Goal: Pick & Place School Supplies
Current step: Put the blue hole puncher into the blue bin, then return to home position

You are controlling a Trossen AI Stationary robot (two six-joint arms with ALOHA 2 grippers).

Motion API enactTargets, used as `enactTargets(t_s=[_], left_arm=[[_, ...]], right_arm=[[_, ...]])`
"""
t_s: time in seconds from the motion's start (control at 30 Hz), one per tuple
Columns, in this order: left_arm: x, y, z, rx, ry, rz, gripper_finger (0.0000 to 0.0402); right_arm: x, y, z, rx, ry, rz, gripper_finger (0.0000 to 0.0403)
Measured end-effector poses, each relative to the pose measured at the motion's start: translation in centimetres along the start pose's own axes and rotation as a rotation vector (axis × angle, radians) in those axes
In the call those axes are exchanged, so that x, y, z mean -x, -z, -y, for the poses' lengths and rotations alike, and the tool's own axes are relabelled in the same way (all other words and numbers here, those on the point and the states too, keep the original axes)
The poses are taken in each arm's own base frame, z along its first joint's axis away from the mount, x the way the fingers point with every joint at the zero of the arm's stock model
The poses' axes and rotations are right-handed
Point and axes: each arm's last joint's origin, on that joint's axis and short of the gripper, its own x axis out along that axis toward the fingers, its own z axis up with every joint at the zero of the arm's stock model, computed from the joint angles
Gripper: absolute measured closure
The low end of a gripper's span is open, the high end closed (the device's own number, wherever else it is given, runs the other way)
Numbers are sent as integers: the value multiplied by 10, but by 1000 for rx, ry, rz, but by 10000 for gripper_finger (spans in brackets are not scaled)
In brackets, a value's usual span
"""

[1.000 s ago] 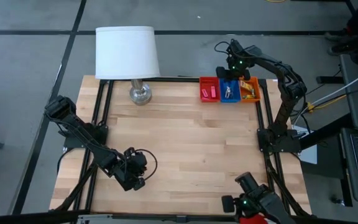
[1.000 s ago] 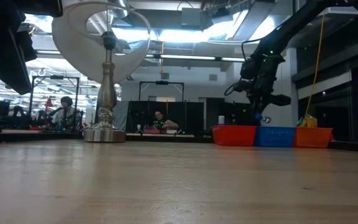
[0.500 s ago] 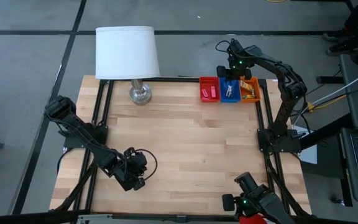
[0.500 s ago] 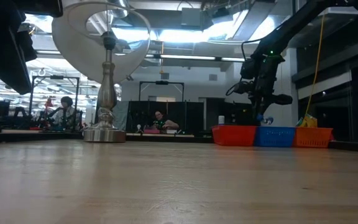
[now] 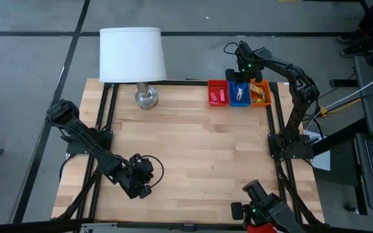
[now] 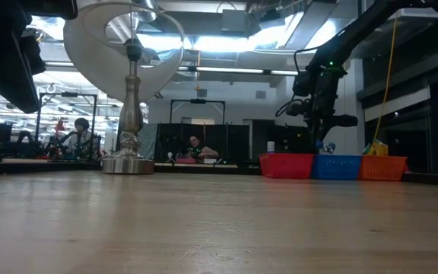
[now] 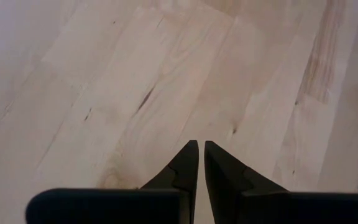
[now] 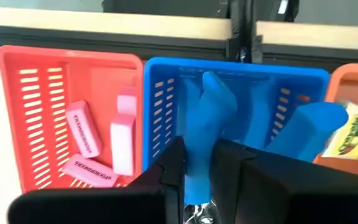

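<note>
Over blue tray (image 8: 166, 93), right gripper (image 8: 197, 171) grips blue-handled tool (image 8: 207, 118)

A rectangular light wooden table (image 5: 193, 155) carried everything. At its far edge, left of centre, stood a white-shaded lamp on a silver metal base (image 5: 145, 97). At the far right corner three small slotted plastic trays sat touching in a row: a red tray (image 5: 210, 92) on the left, a blue tray (image 5: 232, 99) in the middle, an orange tray (image 5: 266, 97) on the right. Four pink rectangular erasers (image 8: 115, 144) lay in the red tray. A blue-handled plier-like tool (image 8: 207, 134) was over the blue tray, between the right gripper's (image 8: 196, 180) fingers. A yellow-orange box (image 8: 347, 134) lay in the orange tray. The left gripper (image 5: 141, 188) rested near the table's near left corner.
</note>
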Motion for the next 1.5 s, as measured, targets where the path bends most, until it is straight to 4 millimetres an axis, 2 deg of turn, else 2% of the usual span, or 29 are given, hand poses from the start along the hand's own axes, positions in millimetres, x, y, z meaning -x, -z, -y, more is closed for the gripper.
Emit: enactTargets(t_s=[0.07,0.2,0.3,0.47,0.6,0.7,0.87,0.93,1.03,1.1,1.17,1.2,1.3,1.4,1.5], left_arm=[[0,0,0,1,3,1,380],[1,1,2,0,16,3,380],[2,3,3,-1,22,2,380],[2,4,4,0,24,0,380],[3,4,4,-9,22,5,380],[3,3,3,-43,7,37,380],[7,6,3,-78,-57,167,380],[9,6,-2,-79,-67,213,380],[-4,0,-16,-96,-13,240,380],[-19,-17,-26,-130,148,234,380],[-31,-43,-38,-151,351,277,380],[-37,-55,-49,-155,393,295,380],[-48,-91,-81,-213,375,346,380],[-40,-137,-102,-297,416,464,380],[-25,-163,-121,-333,474,524,380]], right_arm=[[0,0,-1,4,24,14,341],[0,0,-3,14,45,33,264],[-1,0,-6,21,35,50,230],[2,3,-18,61,10,86,225],[22,22,-45,178,-50,159,237],[48,54,-76,321,-109,231,244],[103,134,-120,602,-276,352,245],[119,172,-131,713,-333,378,244],[126,222,-131,829,-391,352,243],[129,249,-123,828,-420,344,243],[131,272,-113,781,-461,362,243],[131,281,-107,750,-476,375,243],[135,306,-90,670,-532,410,243],[139,323,-76,606,-573,452,243],[145,335,-68,530,-605,493,243]])
